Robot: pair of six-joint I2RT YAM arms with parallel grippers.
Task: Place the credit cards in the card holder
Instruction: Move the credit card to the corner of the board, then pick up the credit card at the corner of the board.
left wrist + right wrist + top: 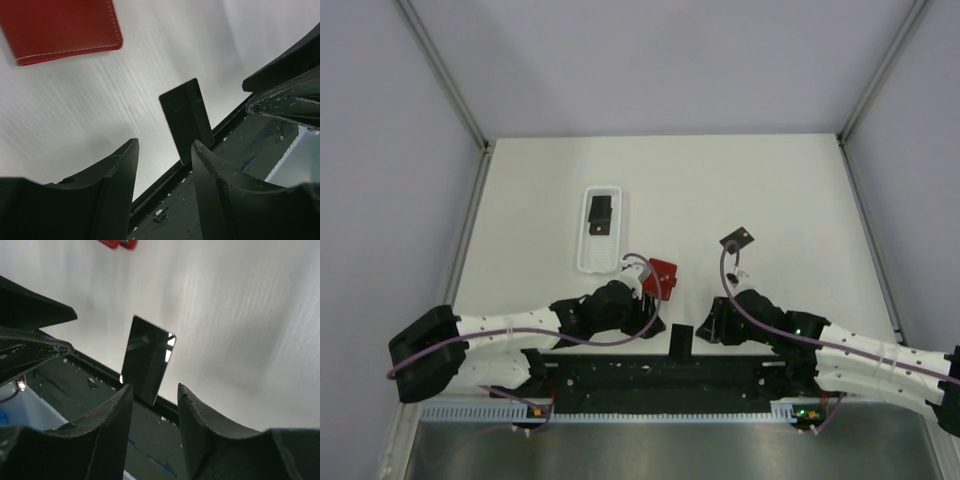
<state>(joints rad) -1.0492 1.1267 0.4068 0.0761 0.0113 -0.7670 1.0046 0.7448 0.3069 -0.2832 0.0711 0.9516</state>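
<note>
The red card holder (663, 271) lies shut on the table just beyond my left gripper (656, 327); it also shows in the left wrist view (65, 25) and at the top edge of the right wrist view (117, 244). One black credit card (738, 239) lies flat on the table beyond my right gripper (706, 327). Another black card (601, 214) lies inside the white tray (588, 262). Both grippers rest low near the base rail, facing each other. The left gripper (165, 145) is open and empty. The right gripper (154, 387) is open and empty.
A black credit card lies flat at the table's front edge, by the black base rail (650, 375), between the two grippers; it shows in the left wrist view (186, 120) and the right wrist view (147, 360). Grey walls enclose the table on three sides.
</note>
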